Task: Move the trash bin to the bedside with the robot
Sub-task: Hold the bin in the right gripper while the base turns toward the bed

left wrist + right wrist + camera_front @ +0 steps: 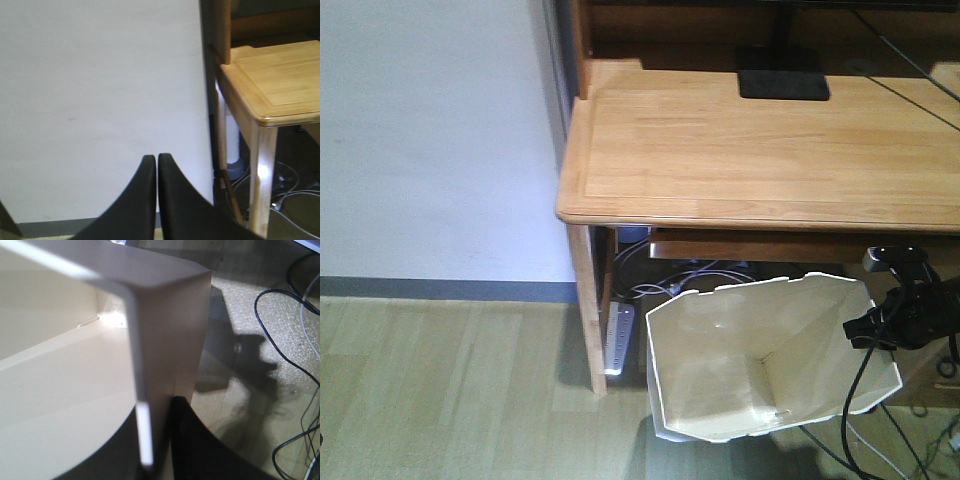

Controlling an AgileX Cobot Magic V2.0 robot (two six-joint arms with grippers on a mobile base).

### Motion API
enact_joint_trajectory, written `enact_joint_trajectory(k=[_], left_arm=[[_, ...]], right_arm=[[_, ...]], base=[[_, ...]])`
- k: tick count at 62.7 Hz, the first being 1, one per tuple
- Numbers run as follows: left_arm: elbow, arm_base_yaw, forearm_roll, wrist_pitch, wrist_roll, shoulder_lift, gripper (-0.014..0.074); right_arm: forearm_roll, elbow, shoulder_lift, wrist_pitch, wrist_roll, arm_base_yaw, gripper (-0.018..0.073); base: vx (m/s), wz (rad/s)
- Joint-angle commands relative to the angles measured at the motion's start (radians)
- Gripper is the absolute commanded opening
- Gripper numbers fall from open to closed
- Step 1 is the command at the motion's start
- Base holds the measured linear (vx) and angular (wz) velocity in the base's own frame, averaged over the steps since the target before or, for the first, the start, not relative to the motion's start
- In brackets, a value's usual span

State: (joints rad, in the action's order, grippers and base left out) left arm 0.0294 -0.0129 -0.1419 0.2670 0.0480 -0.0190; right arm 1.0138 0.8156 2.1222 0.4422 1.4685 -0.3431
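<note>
Black fingers of the left gripper press together on nothing, facing a white wall. Right of the desk leg, below the desk front edge, the trash bin stands steep, its mouth up toward the front camera and its base down. Its underside is hidden, so floor contact is unclear. At the bin's right rim, the right gripper pinches the wall; its arm is cut off at the frame edge.

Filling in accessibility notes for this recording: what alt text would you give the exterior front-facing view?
The right pincer clamps the right rim of a white trash bin, open and empty, just in front of a light wooden desk. A power strip and cables lie under the desk.
</note>
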Motion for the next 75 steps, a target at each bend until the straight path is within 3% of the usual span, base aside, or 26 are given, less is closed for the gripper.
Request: enact_joint_trajectory(k=[1,75], left_arm=[[0.028,-0.006,0.002,-0.074,0.008,-0.009,-0.0006],[0.028,-0.006,0.002,-0.074,0.008,-0.009,-0.0006]], right_arm=[[0.061,0.013,-0.063,0.158,-0.003,-0.001,-0.0006],[0.061,0.013,-0.063,0.158,-0.003,-0.002,-0.0006]], base=[[-0.03,0.28],[-0.02,0.47]])
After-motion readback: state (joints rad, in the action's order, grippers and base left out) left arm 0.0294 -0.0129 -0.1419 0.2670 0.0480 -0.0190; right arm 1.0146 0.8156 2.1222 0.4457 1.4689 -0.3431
